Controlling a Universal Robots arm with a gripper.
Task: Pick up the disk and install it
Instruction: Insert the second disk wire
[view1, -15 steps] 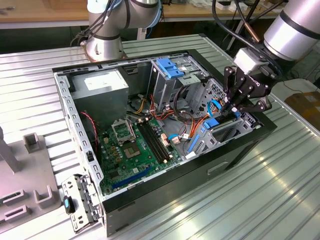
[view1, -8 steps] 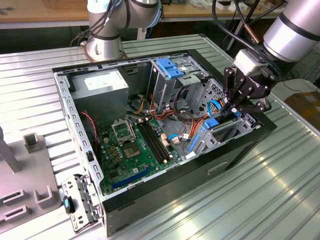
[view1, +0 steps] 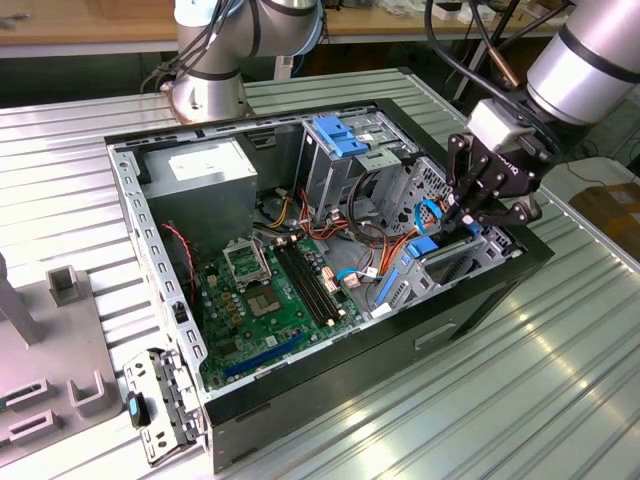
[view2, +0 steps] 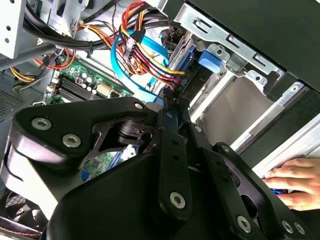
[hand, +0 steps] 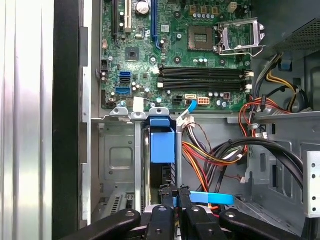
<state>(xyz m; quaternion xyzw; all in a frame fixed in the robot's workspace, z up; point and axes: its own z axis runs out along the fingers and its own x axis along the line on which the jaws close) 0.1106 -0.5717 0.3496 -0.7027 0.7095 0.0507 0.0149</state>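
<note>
The disk (hand: 162, 145), a dark body in a bright blue carrier, stands on edge in the metal drive bay at the case's front corner. In the exterior view, its blue carrier (view1: 424, 246) shows inside that bay. My gripper (hand: 177, 194) hangs right over the disk's near end with its fingers (hand: 169, 196) pressed together. A sliver of blue shows at the tips, and I cannot tell whether it is carrier or cable. In the exterior view the gripper (view1: 458, 216) reaches down into the bay. The second wrist view shows the fingertips (view2: 169, 100) meeting.
The open computer case (view1: 330, 380) lies on a ribbed metal table. The motherboard (view1: 275, 300) is beside the bay, and red, orange and blue cables (hand: 210, 155) run close to the gripper. A person's hand (view2: 295, 182) rests outside the case wall. A second robot base (view1: 205, 90) stands behind.
</note>
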